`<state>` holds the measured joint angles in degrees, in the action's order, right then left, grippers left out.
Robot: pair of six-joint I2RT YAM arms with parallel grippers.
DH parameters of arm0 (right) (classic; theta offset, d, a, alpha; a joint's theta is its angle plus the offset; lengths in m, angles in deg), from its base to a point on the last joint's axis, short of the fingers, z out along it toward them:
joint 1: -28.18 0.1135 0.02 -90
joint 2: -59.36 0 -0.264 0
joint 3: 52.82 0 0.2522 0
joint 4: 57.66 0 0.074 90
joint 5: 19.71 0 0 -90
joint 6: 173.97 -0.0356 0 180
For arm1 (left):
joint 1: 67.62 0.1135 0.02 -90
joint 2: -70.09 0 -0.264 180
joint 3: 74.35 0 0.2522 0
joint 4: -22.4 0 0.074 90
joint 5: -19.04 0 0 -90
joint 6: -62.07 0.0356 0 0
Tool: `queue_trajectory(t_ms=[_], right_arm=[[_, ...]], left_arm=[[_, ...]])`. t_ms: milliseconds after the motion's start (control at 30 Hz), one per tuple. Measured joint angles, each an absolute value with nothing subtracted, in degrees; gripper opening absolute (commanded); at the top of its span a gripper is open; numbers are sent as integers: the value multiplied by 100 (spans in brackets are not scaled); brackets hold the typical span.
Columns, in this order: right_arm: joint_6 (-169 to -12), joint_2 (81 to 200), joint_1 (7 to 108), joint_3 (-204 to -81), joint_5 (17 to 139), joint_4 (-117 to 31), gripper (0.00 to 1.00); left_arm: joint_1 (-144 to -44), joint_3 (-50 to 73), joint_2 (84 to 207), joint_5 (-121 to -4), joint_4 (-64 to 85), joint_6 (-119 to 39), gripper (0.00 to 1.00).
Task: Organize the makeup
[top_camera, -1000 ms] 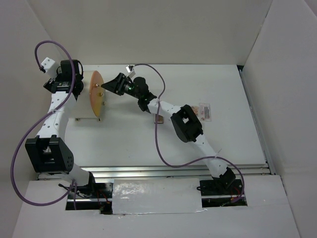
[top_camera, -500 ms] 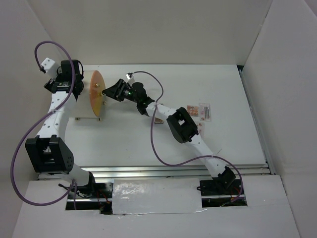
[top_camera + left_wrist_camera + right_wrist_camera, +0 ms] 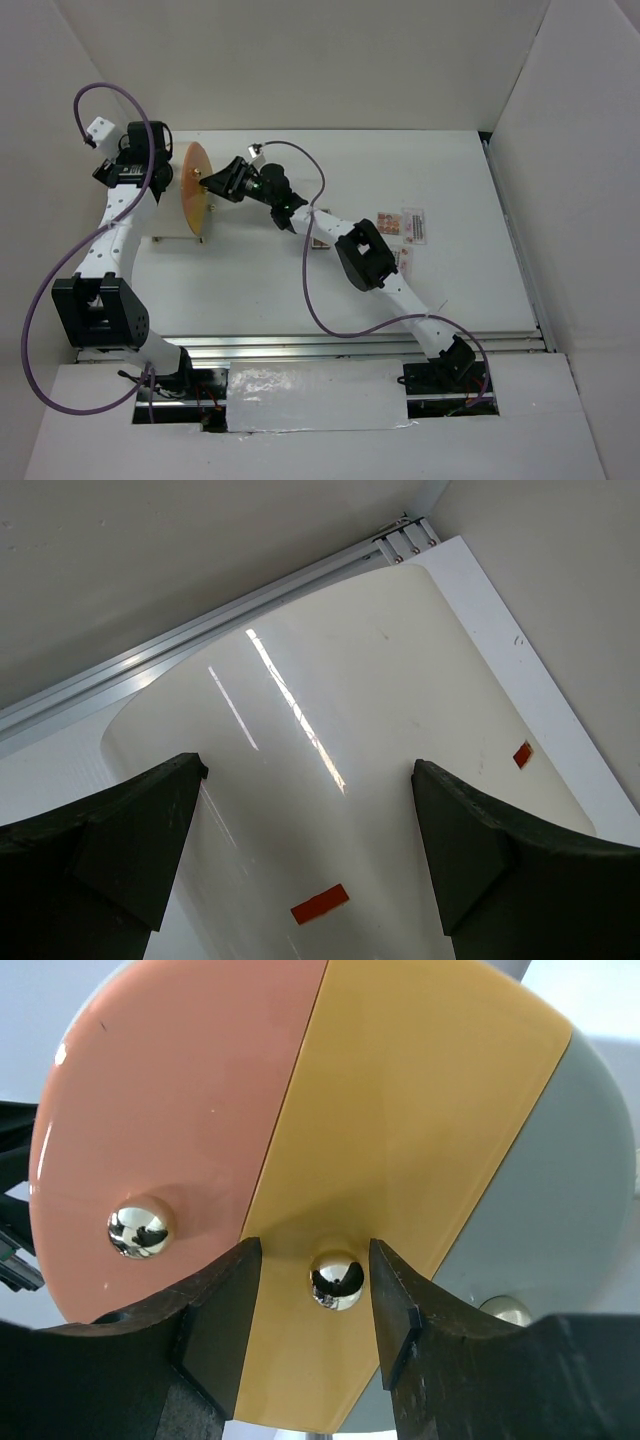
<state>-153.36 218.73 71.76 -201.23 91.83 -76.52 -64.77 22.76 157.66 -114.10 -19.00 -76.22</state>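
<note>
While left jaws gape over the glossy white cylinder [image 3: 330, 680], right jaws — parted — straddle the shiny round knob [image 3: 337, 1280] on its yellow panel [image 3: 400, 1140].

I can't read any words or numbers in these pictures. On the top camera, the clear-packaged cards [image 3: 412, 225] have some small print on them, but it is too tiny for me to make out. On my left wrist camera, the white cylinder [image 3: 350, 780] has two little red stickers [image 3: 320, 904]. They just look plain red to me.
</note>
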Motion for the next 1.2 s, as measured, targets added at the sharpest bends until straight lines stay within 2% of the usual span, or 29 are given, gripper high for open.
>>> queue_trajectory(t_ms=[200, 533, 600, 633, 900, 1200], right_arm=[[-15364, 21873, 7204, -20071, 9146, -7650, 43], [-15533, 21698, 7206, -19363, 9104, -8159, 44], [-15559, 21683, 7206, -19304, 9104, -8233, 40], [-15578, 21683, 7206, -19299, 9106, -8253, 34], [-15651, 21652, 7202, -19218, 9128, -8367, 30], [-15725, 20806, 6957, -17774, 9379, -8716, 28]], left_arm=[[-6499, 2265, 15762, -11432, -1900, -7638, 99], [-6529, 2265, 15762, -11440, -1904, -7666, 99], [-6536, 2265, 15762, -11445, -1906, -7675, 100], [-6536, 2265, 15762, -11447, -1911, -7681, 99], [-6553, 2265, 15762, -11467, -1939, -7758, 99], [-6608, 2265, 15762, -11418, -1941, -7788, 100]])
